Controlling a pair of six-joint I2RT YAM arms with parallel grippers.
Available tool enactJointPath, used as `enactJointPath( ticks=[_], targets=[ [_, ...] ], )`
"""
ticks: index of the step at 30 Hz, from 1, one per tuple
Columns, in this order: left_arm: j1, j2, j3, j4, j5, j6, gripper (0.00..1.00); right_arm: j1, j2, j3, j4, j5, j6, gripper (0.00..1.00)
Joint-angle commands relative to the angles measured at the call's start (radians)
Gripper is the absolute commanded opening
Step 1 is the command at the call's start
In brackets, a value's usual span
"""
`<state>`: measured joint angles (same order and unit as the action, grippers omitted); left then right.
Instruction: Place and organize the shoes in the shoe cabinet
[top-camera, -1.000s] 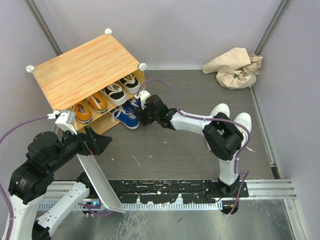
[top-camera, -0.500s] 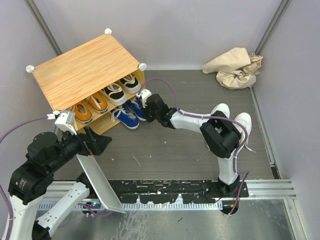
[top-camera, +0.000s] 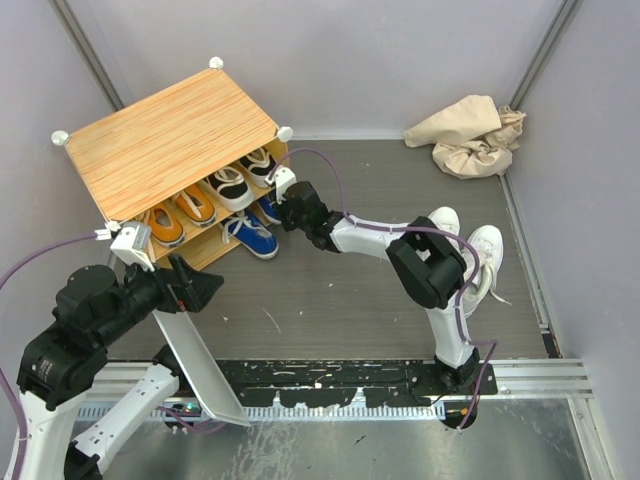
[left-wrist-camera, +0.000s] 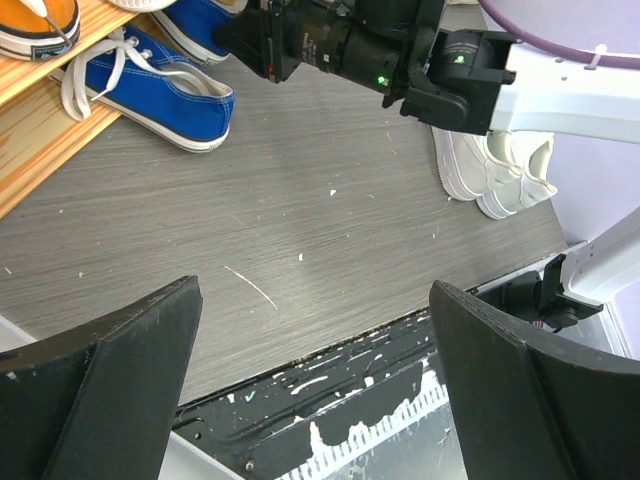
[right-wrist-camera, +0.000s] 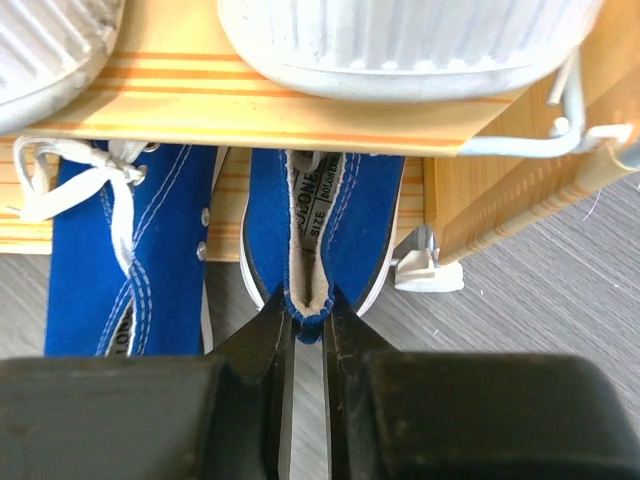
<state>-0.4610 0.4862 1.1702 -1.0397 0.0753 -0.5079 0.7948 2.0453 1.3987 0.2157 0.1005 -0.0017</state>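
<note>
My right fingers (right-wrist-camera: 268, 345) are pinched almost shut on the heel rim of the blue shoe (right-wrist-camera: 325, 220), which points straight away from me, toe in the shoe cabinet (right-wrist-camera: 300, 128)'s lower shelf, just right of its mate (right-wrist-camera: 110, 260).

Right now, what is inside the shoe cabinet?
Upper shelf: orange pair and black pair. Lower shelf: two blue shoes, only partly in, the right pincer pinching one's heel. The wood-grain top covers the toes and everything deeper inside.
</note>
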Motion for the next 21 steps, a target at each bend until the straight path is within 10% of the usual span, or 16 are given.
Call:
enactJointPath(
  ticks=[1,21],
  targets=[
    [0.0,-0.003,-0.002,-0.01,-0.021,0.01,0.98,-0.004,0.01,0.025,0.27,0.08,-0.065,0.03],
    [0.001,0.035,-0.027,0.016,-0.008,0.021,0.98,-0.005,0.108,0.148,0.294,0.191,-0.057,0.13]
  ],
)
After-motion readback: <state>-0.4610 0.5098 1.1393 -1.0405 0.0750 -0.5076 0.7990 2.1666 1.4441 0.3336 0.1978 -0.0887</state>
